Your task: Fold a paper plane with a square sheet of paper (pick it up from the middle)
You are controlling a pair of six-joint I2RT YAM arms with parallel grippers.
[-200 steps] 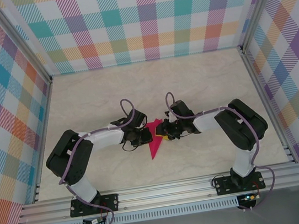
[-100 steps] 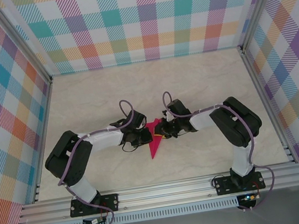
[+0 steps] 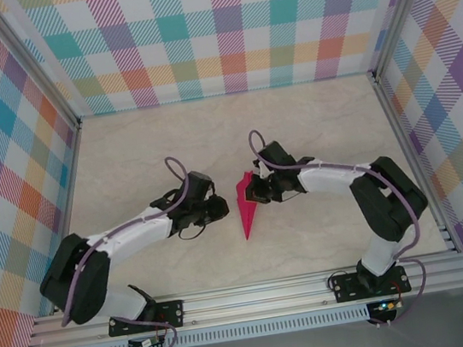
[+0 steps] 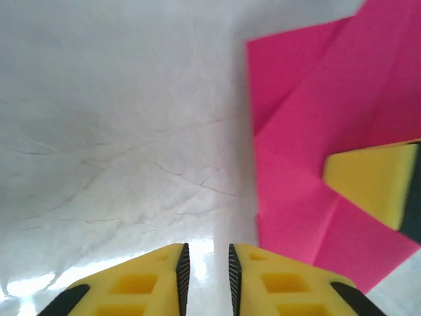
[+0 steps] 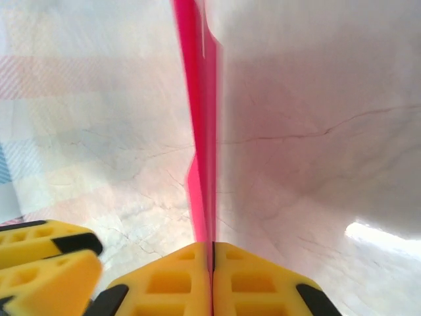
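My right gripper [image 5: 212,253] has its jaws pressed flat on the paper plane [image 5: 200,125], the pink fold running edge-on straight out from between them. My left gripper [image 4: 205,264] sits with its jaws nearly together, a thin slit between them, pinching nothing; the paper lies ahead and to their right.

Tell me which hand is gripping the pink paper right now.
The right hand, clamped shut on the paper plane; the left hand sits beside it, holding nothing.
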